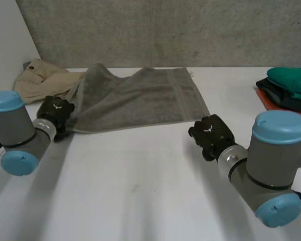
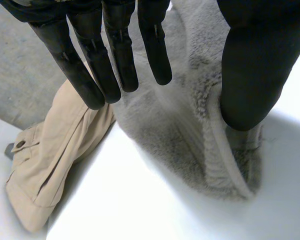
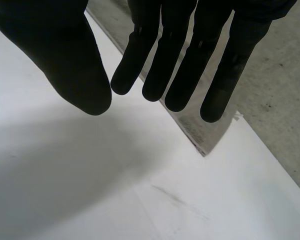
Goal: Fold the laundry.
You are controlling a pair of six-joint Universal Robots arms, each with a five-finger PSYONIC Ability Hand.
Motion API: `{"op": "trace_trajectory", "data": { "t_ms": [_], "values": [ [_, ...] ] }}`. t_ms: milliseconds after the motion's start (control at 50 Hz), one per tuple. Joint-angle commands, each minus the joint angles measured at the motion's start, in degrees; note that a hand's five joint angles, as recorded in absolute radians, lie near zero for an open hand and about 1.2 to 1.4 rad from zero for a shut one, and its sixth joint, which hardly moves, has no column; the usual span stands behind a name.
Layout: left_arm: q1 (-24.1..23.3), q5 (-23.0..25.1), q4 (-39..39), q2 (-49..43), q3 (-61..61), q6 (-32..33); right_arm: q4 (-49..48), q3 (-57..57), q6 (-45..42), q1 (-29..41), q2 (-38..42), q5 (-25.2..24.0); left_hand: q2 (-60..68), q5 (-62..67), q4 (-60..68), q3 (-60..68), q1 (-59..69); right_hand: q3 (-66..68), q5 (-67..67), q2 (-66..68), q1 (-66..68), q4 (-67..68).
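A grey towel (image 1: pixel 140 98) lies spread at the back middle of the white table, its far left part rumpled. My left hand (image 1: pixel 55 113) is at the towel's near left corner. In the left wrist view its fingers (image 2: pixel 115 55) are straight and spread from the thumb (image 2: pixel 250 65), which hangs just over the towel's corner hem (image 2: pixel 230 170); nothing is pinched. My right hand (image 1: pixel 210 135) is just off the towel's near right corner. Seen from the right wrist, its fingers (image 3: pixel 175 60) are straight and empty, with the towel's corner (image 3: pixel 202 137) beyond the fingertips.
A beige garment (image 1: pixel 42 80) lies crumpled at the back left, touching the towel's left side (image 2: pixel 55 160). A pile of green and dark clothes (image 1: pixel 291 88) sits at the right edge. A grey wall (image 1: pixel 165 30) runs behind the table.
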Motion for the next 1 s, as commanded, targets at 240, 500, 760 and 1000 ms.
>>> {"op": "trace_trajectory", "data": {
  "t_ms": [240, 500, 760, 1000],
  "values": [
    [0.3, -0.6, -3.9, -1.1, 3.4, -2.4, 3.3, -0.8, 1.4, -0.6, 0.8, 0.5, 3.7, 4.3, 4.0, 3.7, 3.9, 5.3, 5.2, 5.6, 5.6, 5.1],
    [1.3, 4.0, -19.7, 5.9, 6.5, -6.1, 4.0, -5.7, 5.3, -3.5, 1.0, 1.7, 43.9, 44.5, 44.2, 43.9, 44.1, -42.3, -42.4, -42.0, -42.0, -42.5],
    [-8.0, 7.6, -25.4, 34.0, 4.7, -8.9, 16.2, -24.5, 28.9, 1.4, 9.8, 4.8, 43.9, 44.5, 44.2, 43.9, 44.1, -47.5, -47.6, -47.2, -47.2, -47.7],
    [-15.3, 4.6, -29.9, 39.9, 11.6, -8.7, 18.3, -35.4, 44.1, 9.9, 20.0, 7.5, 43.9, 44.5, 44.2, 43.9, 44.1, -47.5, -47.6, -47.2, -47.2, -47.7]
  ]
}}
